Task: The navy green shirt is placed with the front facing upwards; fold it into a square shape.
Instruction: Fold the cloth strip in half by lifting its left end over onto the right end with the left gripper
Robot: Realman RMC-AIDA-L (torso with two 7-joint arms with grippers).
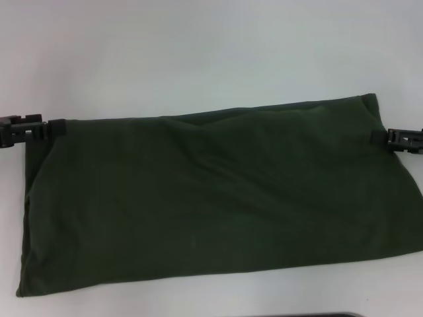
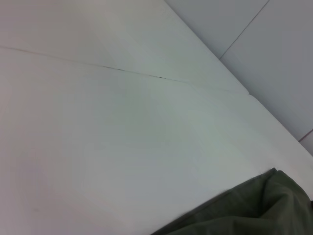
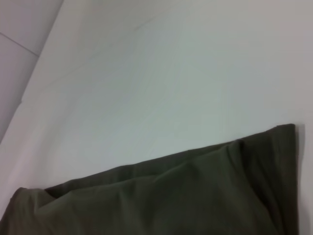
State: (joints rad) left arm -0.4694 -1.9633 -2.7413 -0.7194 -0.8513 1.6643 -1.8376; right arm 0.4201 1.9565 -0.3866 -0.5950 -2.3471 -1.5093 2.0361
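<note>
One dark olive-green cloth shirt point(image 1: 218, 198), folded into a wide band, plain side up; no lettering showing. Two layers visible along its far edge in the right wrist view. Two black grippers: the left gripper point(image 1: 54, 127) at one end, the right gripper point(image 1: 380, 137) at the other. One white table surface point(image 1: 198, 46).

Bare white table point(image 1: 198, 53) lies open beyond the navy green shirt point(image 1: 218, 198), which spans the near half.

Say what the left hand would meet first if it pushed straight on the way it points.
Probably the navy green shirt: the left hand points inward along its far edge, already at the corner. Contact depth is unclear.
</note>
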